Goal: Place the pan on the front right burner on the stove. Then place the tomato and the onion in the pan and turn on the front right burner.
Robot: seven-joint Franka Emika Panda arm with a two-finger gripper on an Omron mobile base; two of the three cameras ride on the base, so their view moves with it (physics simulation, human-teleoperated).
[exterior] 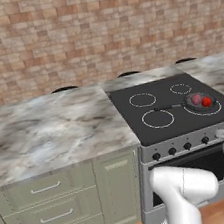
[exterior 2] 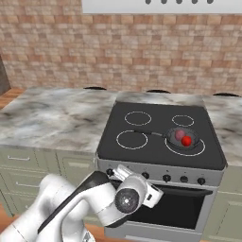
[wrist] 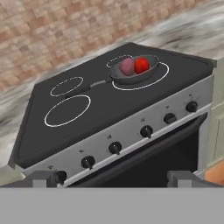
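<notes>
Stove point(wrist: 131, 131): cooktop flat black glass, smooth, faint sheen; front panel brushed silver metal; knobs point(wrist: 115, 148) matt black. Pan point(wrist: 133, 72): dark grey, dull metal look; thin black handle pointing toward 9 o'clock in the left base view. Tomato point(wrist: 141, 65) glossy red; onion point(wrist: 127, 66) duller, matt pinkish-purple. Counter point(exterior: 51, 132) polished grey-white marble. Wall point(exterior: 48, 42) rough brick. Cabinet fronts point(exterior: 52, 208) matt pale green, metal pulls.

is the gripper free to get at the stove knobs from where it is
Probably yes. The open gripper faces the stove's front panel, and nothing stands between its fingertips and the row of knobs. The pan with tomato and onion sits back on the cooktop, clear of them.
</notes>
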